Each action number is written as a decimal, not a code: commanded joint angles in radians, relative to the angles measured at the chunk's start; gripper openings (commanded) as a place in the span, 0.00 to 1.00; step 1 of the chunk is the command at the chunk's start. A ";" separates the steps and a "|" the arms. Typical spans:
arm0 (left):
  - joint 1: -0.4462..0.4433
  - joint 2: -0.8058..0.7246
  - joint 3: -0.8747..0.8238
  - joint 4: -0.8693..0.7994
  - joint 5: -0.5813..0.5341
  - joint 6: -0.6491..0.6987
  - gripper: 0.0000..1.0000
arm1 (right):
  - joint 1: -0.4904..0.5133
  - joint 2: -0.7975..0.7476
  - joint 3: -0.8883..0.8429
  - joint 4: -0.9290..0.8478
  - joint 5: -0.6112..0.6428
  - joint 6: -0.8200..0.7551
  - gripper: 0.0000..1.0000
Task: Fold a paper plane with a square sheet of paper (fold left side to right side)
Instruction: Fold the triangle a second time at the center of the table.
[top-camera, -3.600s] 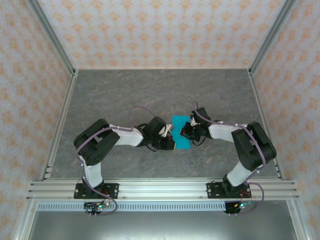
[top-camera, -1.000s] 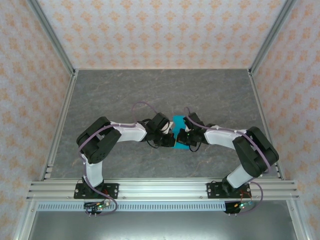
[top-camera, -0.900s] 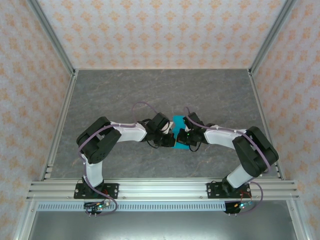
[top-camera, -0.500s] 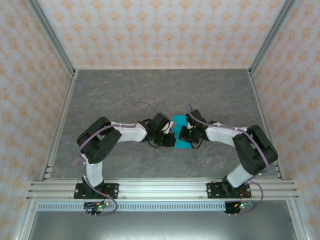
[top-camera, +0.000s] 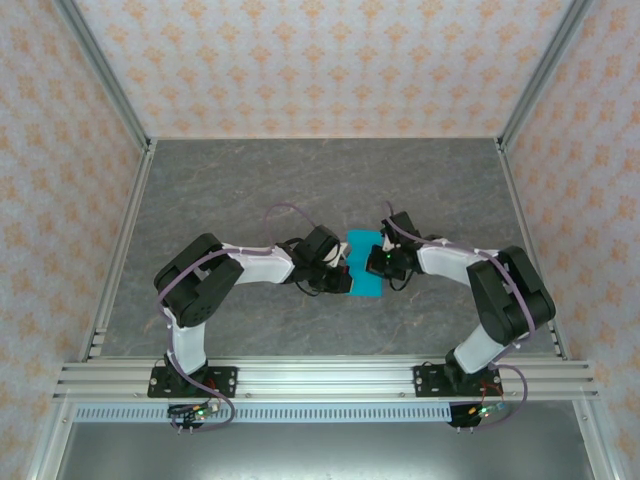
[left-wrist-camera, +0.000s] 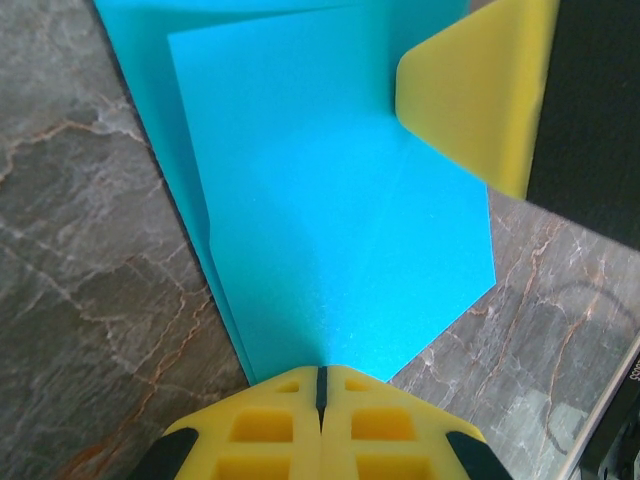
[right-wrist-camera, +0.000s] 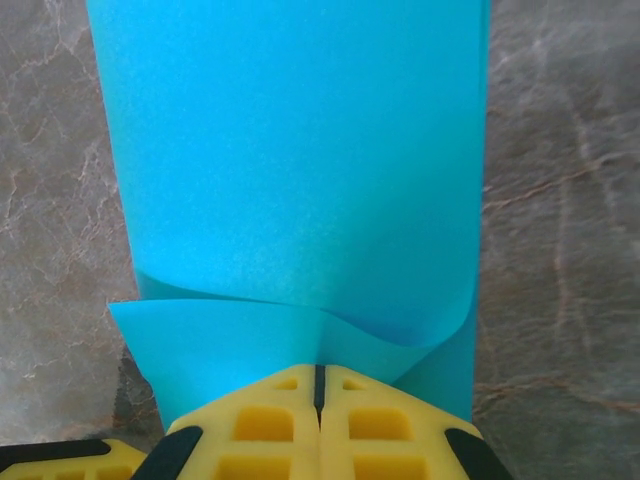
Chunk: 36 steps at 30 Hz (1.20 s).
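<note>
Paper is at the centre here: the cyan-blue sheet of paper (top-camera: 366, 286) lies on the grey marbled tabletop (top-camera: 300, 180), between the left pincer (top-camera: 338, 272) and the right pincer (top-camera: 380, 264), well forward of the arm bases. It is folded over on itself, so from above it reads as a narrow strip rather than a flat square.

The left pincer reaches in from the left and sits at the sheet's left edge. In the left wrist view its yellow pads are pressed together with only a thin seam between them, clenched. The near corner of the sheet runs under their tips, and I cannot tell if any paper is nipped in the seam. Two layers show there: an upper one with a slanting left edge, and a lower one peeping out as a thin margin along the left and the top. A yellow finger (left-wrist-camera: 480, 90) of the right pincer rests on the upper right part of the sheet.

The right pincer comes in from the right, over the sheet's right half. In the right wrist view its pads likewise meet, clenched, at the paper's near edge. Just ahead of them the upper layer bows up in a soft curve instead of lying flat, and a short crease runs from that curve to the seam between the pads. Beyond this the sheet stretches away smooth, with bare tabletop on both sides.
</note>
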 joint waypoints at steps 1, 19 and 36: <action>-0.008 0.068 -0.039 -0.132 -0.107 0.026 0.00 | -0.049 0.018 0.016 -0.042 0.095 -0.043 0.00; -0.008 0.064 -0.038 -0.130 -0.104 0.027 0.00 | -0.157 0.029 0.047 -0.076 0.070 -0.115 0.00; -0.009 0.050 -0.027 -0.114 -0.096 0.022 0.00 | -0.054 -0.064 -0.018 0.082 -0.145 0.048 0.00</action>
